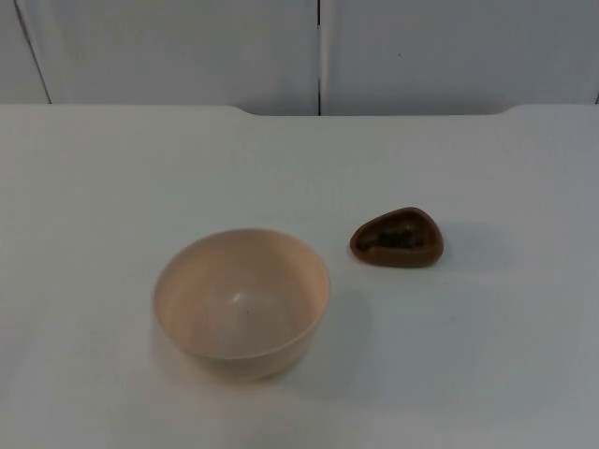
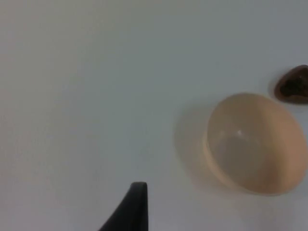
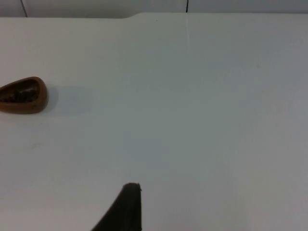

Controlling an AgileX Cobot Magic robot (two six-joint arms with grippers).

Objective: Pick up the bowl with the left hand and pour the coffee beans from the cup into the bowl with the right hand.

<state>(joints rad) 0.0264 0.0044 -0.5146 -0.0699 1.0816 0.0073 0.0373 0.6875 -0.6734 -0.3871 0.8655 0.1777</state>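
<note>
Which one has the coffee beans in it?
The small brown cup. Dark beans show inside it, while the bigger cream bowl beside it is empty.

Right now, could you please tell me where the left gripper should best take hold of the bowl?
Probably at the rim of the bowl on its left side, one jaw inside and one outside: it stands upright and open, its wall thin, and the brown cup sits apart to its right.

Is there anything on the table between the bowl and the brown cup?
Nothing: top view shows bare white table between bowl and cup.
</note>
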